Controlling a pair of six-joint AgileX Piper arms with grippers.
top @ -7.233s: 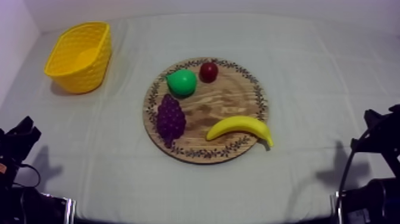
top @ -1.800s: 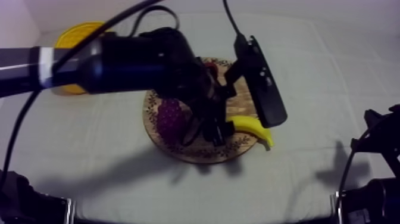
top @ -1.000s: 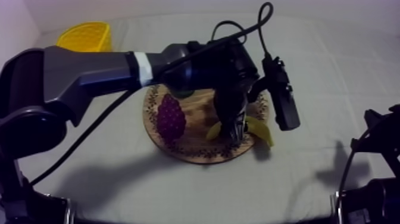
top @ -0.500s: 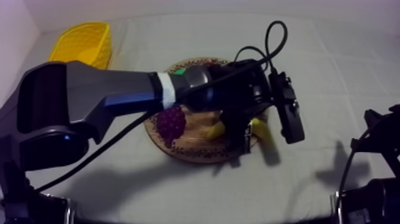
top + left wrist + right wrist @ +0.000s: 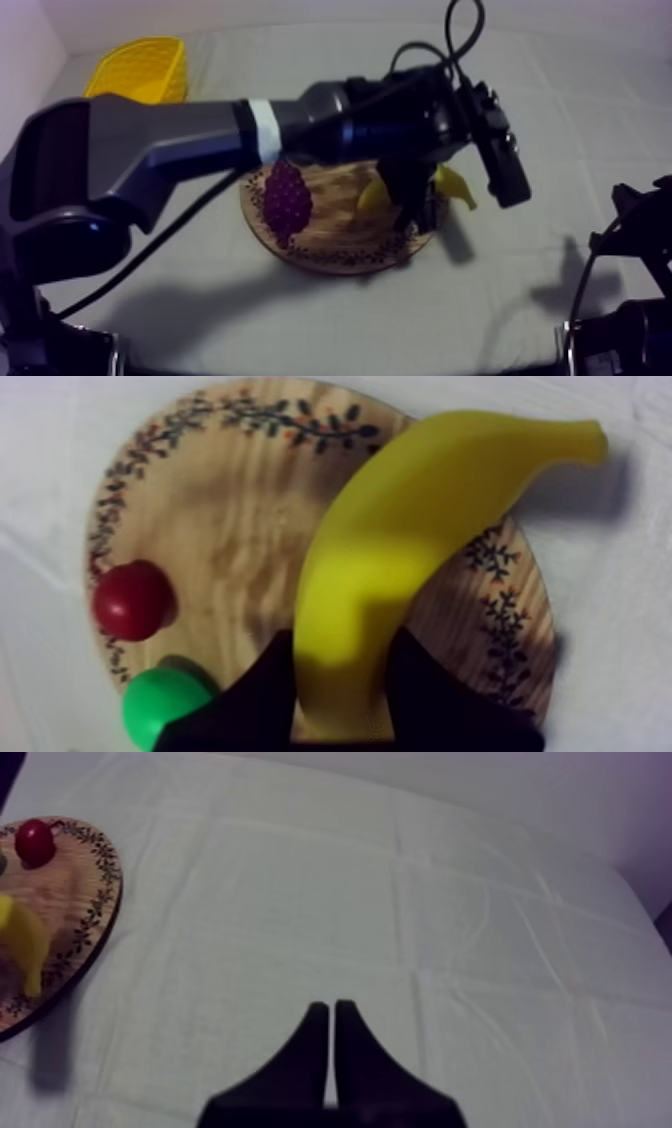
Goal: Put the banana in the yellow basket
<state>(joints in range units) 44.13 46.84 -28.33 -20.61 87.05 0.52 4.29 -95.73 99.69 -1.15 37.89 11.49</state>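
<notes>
Banana is pinched in my left gripper, over the 3 o'clock side of the wooden board. From above, my own arm covers most of the grip and the board's 12 o'clock half. I just get yellow poking out either side of the fingers, plus the grapes at the board's 9 o'clock and the yellow basket way off at the table's 10 o'clock.

The left wrist view fills that in: both black fingers are clamped on the banana's thick end, and its tip hangs past the board's rim over the cloth. It also picks up the small red fruit and the pear, close together by the patterned rim.

The right wrist view catches the banana side-on at the board's edge. My right gripper has its fingers pressed together in a narrow wedge, holding nothing, over bare cloth.
</notes>
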